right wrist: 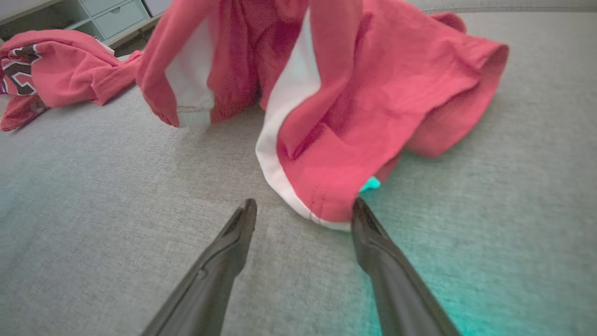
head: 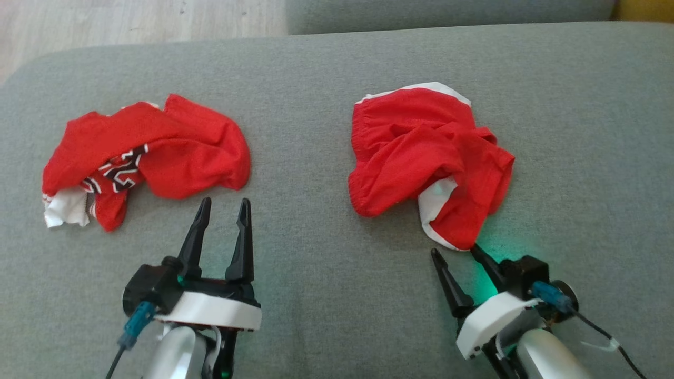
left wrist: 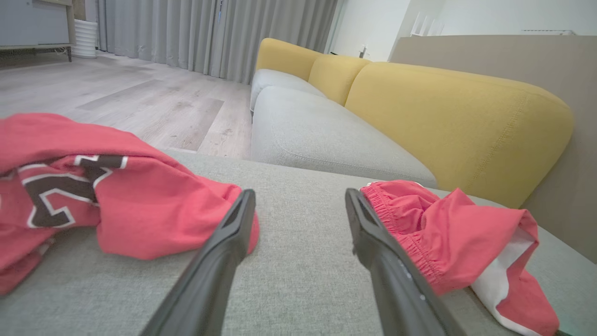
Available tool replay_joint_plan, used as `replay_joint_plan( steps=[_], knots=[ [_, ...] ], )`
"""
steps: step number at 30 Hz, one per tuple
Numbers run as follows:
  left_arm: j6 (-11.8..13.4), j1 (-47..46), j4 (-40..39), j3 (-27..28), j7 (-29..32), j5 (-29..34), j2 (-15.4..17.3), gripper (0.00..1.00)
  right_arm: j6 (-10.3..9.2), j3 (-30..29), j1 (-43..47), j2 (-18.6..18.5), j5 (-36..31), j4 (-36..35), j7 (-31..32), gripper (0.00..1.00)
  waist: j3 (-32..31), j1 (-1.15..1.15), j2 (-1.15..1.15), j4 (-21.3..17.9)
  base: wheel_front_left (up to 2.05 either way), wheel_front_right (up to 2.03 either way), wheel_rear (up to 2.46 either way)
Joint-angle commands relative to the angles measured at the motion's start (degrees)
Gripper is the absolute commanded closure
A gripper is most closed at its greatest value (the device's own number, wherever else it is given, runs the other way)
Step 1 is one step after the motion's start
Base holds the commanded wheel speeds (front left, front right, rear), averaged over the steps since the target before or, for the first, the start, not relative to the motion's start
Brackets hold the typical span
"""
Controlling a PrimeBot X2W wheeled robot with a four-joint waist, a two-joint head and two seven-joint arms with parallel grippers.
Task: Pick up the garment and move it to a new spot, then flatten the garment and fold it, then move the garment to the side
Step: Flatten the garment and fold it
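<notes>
Okay, red shorts [head: 426, 152] crumpled in a heap on the right half of the grey cushion [head: 316, 316], white trim showing at the top edge and along the lower hem, elastic waistband on the heap's left side. Lowest hem corner points down at the right pincer [head: 454, 249]. That pincer is spread wide with nothing held; in the right wrist view one fingertip [right wrist: 364, 219] touches the hem corner, the other finger is apart from the cloth over bare cushion. Green glow [head: 489, 273] on the cushion beside that pincer. Red jersey [head: 174, 142] bunched on the left half, well apart from the shorts, black-and-white print partly showing in a fold, white bit at its lower left corner. Left pincer [head: 225, 201] also wide and empty, fingers pointing up the head view just below the jersey's right lobe, near it, small gap visible there. Left wrist view: jersey to the left of the fingers, shorts to the right, bare cushion between. Beyond the cushion: second grey seat with yellow backrest [left wrist: 457, 116], wood floor [left wrist: 140, 102], grey curtains [left wrist: 210, 37]
</notes>
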Motion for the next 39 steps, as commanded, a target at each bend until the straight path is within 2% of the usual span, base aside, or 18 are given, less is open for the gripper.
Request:
replay_joint_plan(
  steps=[1, 2, 3, 4, 8, 14, 15, 20, 24, 25, 26, 32, 35, 39],
  knots=[
    [0.09, -1.85, -1.28, 1.44, -0.29, -0.34, 0.21, 0.0, 0.26, 1.57, -2.09, 0.44, -0.45, -0.23, -1.4, 0.0, 0.09, 0.0, 0.0, 0.28, 0.0, 0.0, 0.0],
    [0.09, -1.8, -1.22, 1.5, -0.29, -0.37, 0.21, 0.0, 0.26, 1.69, -2.37, 0.57, -0.43, 0.35, -1.7, 0.06, 0.09, 0.0, 0.0, 0.33, 0.0, 0.0, 0.0],
    [0.09, -1.72, -1.13, 1.59, -0.29, -0.34, 0.21, 0.0, 0.26, 1.77, -2.64, 0.7, -0.3, 0.81, -2.02, 0.93, 0.08, 0.0, 0.0, 0.33, 0.0, 0.0, 0.0],
    [0.09, -1.65, -1.04, 1.7, -0.29, -0.27, 0.21, 0.0, 0.26, 1.62, -2.92, 0.76, -0.16, 1.14, -2.41, 1.0, 0.05, 0.0, 0.0, 0.28, 0.0, 0.0, 0.0],
    [0.09, -1.33, -0.87, 2.22, -0.29, 0.04, 0.21, 0.0, 0.26, -2.37, -3.32, 0.08, 0.0, 2.0, -3.62, 1.0, -0.3, 0.0, 0.0, -0.3, 0.0, 0.0, 0.0],
    [0.09, -0.96, -0.99, 2.7, -0.29, 0.29, 0.21, 0.0, 0.26, -12.25, -2.92, -3.05, -1.47, 1.35, -3.33, 1.0, -0.85, 0.0, 0.0, -1.91, 0.0, 0.0, 0.0],
    [0.09, -0.96, -0.99, 2.7, -0.29, 0.29, 0.21, 0.0, 0.26, -12.25, -2.92, -3.05, -1.47, 1.35, -3.33, 1.0, -0.85, 0.0, 0.0, -1.91, 0.0, 0.0, 0.0],
    [0.09, -1.01, -1.1, 2.31, -0.29, 0.15, 0.21, 0.0, 0.26, -20.43, -2.64, -5.63, -4.62, 0.48, 0.53, 1.0, -0.75, 0.0, 0.0, -2.64, 0.0, 0.0, 0.0],
    [0.09, -1.33, -1.11, 1.81, -0.29, -0.03, 0.21, 0.0, 0.26, -26.54, -2.76, -5.13, -8.68, 0.08, 3.78, 0.98, -0.46, 0.0, 0.0, -2.63, 0.0, 0.0, 0.0],
    [0.09, -1.39, -1.08, 1.68, -0.29, -0.08, 0.21, 0.0, 0.26, -28.18, -2.92, -4.5, -9.83, -0.28, 3.95, 0.04, -0.43, 0.0, 0.0, -2.56, 0.0, 0.0, 0.0],
    [0.09, -1.42, -1.04, 1.55, -0.29, -0.13, 0.21, 0.0, 0.26, -29.72, -3.1, -3.69, -10.97, -0.74, 3.88, 0.0, -0.45, 0.0, 0.0, -2.47, 0.0, 0.0, 0.0],
    [0.09, -1.41, -0.74, 1.57, -0.29, -0.14, 0.21, 0.0, 0.26, -32.09, -3.22, 1.06, -16.03, -6.52, -0.96, 0.0, -0.74, 0.0, 0.0, -2.02, 0.0, 0.0, 0.0],
    [0.09, -1.28, -0.83, 1.87, -0.29, -0.08, 0.21, 0.0, 0.26, -28.81, -2.45, 2.49, -14.53, -10.05, -3.51, 0.0, -1.23, 0.0, 0.0, -1.9, 0.0, 0.0, 0.0],
    [0.09, -0.94, -1.42, 2.03, -0.29, -0.11, 0.21, 0.0, 0.26, -20.49, -0.13, 3.12, -9.51, -14.44, -5.09, 0.0, -1.89, 0.0, 0.0, -1.81, 0.0, 0.0, 0.0]
  ],
)
